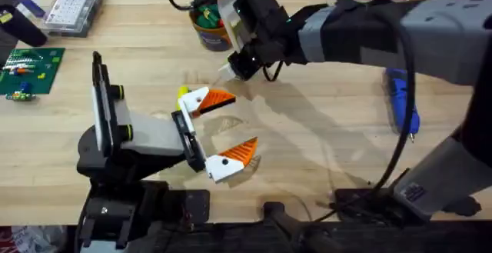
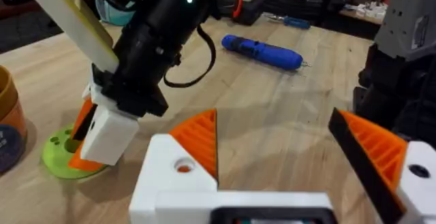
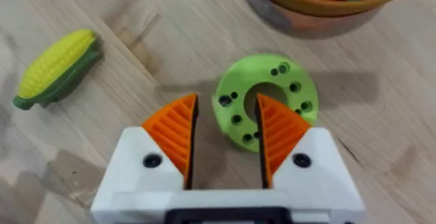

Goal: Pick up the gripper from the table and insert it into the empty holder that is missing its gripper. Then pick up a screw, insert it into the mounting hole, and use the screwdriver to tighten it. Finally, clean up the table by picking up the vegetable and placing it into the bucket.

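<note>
Lime-green flat ring lies on the wooden bench (image 1: 323,138), near its far edge, just beside the small round orange bucket (image 3: 320,6). Right jaws (image 3: 225,139) straddle its rim, spread. Left jaws (image 1: 223,126) gape, holding nothing.

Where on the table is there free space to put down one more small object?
Bare wood lies between the left gripper and the screwdriver, and between the circuit board and the left arm. It is crowded around the bucket, vegetable and right gripper.

Both claws (image 1: 224,127) (image 3: 225,132) agape, right arm outstretched
</note>
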Controlling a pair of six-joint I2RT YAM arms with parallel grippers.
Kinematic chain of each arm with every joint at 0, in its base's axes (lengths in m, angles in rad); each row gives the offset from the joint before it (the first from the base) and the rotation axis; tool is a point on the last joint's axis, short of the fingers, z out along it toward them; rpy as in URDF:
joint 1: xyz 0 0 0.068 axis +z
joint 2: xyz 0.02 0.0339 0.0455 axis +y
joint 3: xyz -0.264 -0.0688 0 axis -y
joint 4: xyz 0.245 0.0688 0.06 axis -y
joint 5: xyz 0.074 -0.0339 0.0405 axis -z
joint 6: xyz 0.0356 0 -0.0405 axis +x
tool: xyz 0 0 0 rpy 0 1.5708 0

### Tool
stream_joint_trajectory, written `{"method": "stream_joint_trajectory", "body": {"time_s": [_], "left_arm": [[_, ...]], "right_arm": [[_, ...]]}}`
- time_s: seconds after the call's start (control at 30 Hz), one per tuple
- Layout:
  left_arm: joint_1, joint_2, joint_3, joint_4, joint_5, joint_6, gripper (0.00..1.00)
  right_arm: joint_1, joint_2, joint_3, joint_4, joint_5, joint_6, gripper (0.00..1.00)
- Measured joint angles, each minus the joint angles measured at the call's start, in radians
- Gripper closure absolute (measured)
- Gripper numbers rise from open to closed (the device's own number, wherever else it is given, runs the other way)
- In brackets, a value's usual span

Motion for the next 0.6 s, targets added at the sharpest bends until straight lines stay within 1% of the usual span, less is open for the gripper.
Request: {"method": "stream_joint_trajectory", "body": {"time_s": [0.6], "left_arm": [[0.000,0.000,0.000,0.000,0.000,0.000,0.012]], "right_arm": [[0.017,0.036,0.001,0.025,-0.007,0.000,0.533]]}}
